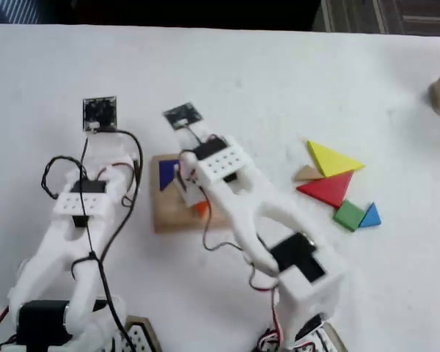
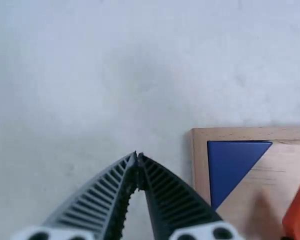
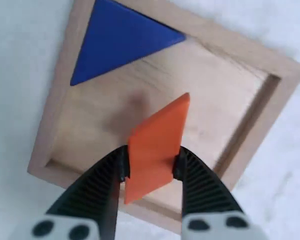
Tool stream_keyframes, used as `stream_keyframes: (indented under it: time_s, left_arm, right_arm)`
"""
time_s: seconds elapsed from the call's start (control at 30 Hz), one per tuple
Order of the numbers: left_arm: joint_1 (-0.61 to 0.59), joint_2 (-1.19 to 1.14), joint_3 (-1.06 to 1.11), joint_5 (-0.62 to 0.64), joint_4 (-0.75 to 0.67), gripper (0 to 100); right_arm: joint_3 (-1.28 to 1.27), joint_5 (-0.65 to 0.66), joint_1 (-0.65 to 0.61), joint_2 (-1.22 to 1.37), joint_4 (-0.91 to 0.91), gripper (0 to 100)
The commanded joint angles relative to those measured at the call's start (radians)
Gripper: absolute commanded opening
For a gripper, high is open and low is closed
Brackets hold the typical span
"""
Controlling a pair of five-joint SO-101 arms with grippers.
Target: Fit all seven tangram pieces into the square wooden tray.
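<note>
Orange parallelogram [image 3: 154,150] is clamped in your right gripper [image 3: 151,161], tilted over the wooden tray [image 3: 285,75], near the blue triangle [image 3: 120,40] lying in 1 corner. Your left gripper [image 2: 138,159] hangs pinched together over the white table [image 2: 115,60], just beside the tray. 5 loose pieces [image 1: 330,188] lie clustered well apart.

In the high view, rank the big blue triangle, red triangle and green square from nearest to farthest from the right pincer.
1. Big blue triangle, in the tray beside the right pincer.
2. Red triangle, loose on the table.
3. Green square, just beyond it.
</note>
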State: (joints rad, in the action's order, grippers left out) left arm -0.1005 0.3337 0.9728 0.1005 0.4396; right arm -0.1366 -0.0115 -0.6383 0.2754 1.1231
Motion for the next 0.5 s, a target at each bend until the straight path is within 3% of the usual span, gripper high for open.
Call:
stream_keyframes:
  time_s: [0.0,0.13,0.33,0.47]
  left_arm:
    - [-0.007,0.002,-0.061,-0.008,-0.025,3]
    - [-0.005,0.002,-0.063,-0.008,-0.025,3]
    - [-0.004,0.002,-0.063,-0.008,-0.025,3]
    - [-0.002,0.007,-0.061,-0.008,-0.025,3]
  right_arm:
    - [0.192,-0.012,-0.01,0.114,0.07,11.7]
    - [0.347,0.017,-0.016,0.177,0.246,24.8]
    - [0.476,0.044,0.022,0.139,0.423,14.9]
    - [0.47,0.043,0.101,0.084,0.467,15.2]
